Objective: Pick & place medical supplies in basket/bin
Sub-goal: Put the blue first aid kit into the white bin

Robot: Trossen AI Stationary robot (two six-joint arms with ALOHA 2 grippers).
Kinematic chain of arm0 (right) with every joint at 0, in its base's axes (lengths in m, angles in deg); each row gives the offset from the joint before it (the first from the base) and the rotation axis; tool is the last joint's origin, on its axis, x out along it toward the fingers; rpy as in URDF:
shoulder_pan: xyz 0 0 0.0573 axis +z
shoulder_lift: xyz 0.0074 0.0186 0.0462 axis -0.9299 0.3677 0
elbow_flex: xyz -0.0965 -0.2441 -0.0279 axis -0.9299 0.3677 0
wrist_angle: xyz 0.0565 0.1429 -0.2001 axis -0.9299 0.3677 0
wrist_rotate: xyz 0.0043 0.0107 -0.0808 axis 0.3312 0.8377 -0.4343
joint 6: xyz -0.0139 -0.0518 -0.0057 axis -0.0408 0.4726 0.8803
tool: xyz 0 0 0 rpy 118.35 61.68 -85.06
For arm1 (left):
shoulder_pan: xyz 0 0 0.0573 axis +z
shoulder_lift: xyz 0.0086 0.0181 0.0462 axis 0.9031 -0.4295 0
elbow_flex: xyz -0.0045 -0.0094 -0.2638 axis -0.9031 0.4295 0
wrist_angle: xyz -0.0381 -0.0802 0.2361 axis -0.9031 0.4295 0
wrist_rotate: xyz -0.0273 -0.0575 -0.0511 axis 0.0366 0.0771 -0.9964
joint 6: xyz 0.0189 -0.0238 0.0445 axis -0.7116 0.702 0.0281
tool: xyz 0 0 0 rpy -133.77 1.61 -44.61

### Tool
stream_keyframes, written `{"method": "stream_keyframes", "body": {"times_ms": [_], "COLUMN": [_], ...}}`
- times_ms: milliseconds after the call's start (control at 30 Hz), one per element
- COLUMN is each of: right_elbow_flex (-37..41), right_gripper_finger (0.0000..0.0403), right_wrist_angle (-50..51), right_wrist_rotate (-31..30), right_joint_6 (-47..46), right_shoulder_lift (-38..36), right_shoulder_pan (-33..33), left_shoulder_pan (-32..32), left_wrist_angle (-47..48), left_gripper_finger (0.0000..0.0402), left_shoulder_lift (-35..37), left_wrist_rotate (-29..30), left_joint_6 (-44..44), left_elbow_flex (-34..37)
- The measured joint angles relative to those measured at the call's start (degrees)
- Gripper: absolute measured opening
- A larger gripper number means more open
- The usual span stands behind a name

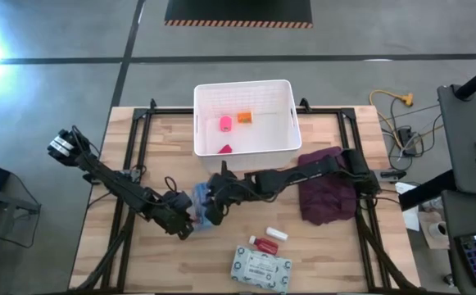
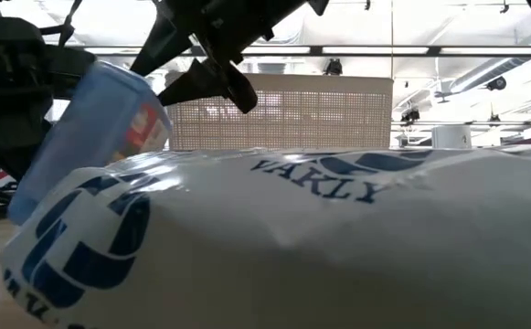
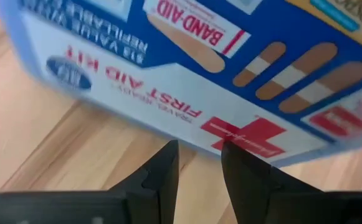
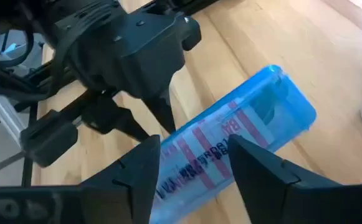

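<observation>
Bin: the white lattice-sided bin (image 1: 244,147) stood at the far middle of the wooden table (image 1: 139,262); every place below is given from it.
Inside the bin: a pink roll (image 1: 225,123) and an orange piece (image 1: 244,118) lay on its floor, with a red item (image 1: 226,149) by its near wall.
First-aid pouch: the blue-white pouch with a red cross (image 1: 201,203) was held up off the table, tilted, just in front of the bin's near wall, between the two grippers, outside the bin; its print read "FIRST AID KIT" (image 3: 168,68).
Left gripper: the left gripper (image 1: 185,223) was in front of the bin toward its left corner, just beside the pouch; its fingers (image 3: 163,171) were slightly parted with bare wood between them, the pouch edge just beyond the tips, grasping nothing.
Right gripper: the right gripper (image 1: 215,201) was directly in front of the bin's near wall, at the pouch; its fingers (image 4: 137,171) were spread on either side of the pouch (image 4: 230,149), holding it.
Wipes pack: the pale green wipes pack (image 1: 260,267) lay well in front of the bin, at the table's near edge.
Tube: the red-white tube (image 1: 275,235) lay in front of the bin, between it and the wipes pack.
White cylinder: a small white cylinder (image 1: 263,245) lay just beside the tube.
Cloth: the maroon cloth (image 1: 329,195) lay to the right of the bin's near right corner, under the right arm.
</observation>
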Motion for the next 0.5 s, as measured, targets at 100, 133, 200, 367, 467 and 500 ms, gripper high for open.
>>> {"method": "stream_keyframes", "body": {"times_ms": [100,133,200,367,467,500], "right_elbow_flex": [-0.26,-0.35,-0.21,0.11,-0.21,-0.33], "right_gripper_finger": [0.0206,0.0215,0.0234,0.0275,0.029,0.0293], "right_wrist_angle": [0.02,-0.27,-1.62,-2.71,-4.44,-5.82], "right_wrist_rotate": [0.29,0.63,1.85,4.03,4.84,5.15], "right_joint_6": [-0.01,-0.08,-0.7,-4.47,-4.3,-4.3], "right_shoulder_lift": [0.0,0.0,0.0,1.22,1.78,1.97], "right_shoulder_pan": [-0.24,-0.35,-0.64,-1.42,-1.42,-1.22], "left_shoulder_pan": [0.01,-0.01,0.03,-0.04,-0.04,-0.04], "left_wrist_angle": [0.08,0.09,0.12,0.07,0.0,0.08], "left_gripper_finger": [0.0102,0.0102,0.0102,0.0102,0.0102,0.0102], "left_shoulder_lift": [0.0,0.0,0.0,0.04,0.02,0.02], "left_wrist_rotate": [0.0,-0.03,0.07,-0.1,-0.46,-0.78], "left_joint_6": [0.0,0.0,0.02,0.04,0.05,0.07], "left_elbow_flex": [0.04,0.04,0.04,0.04,0.02,0.02]}}
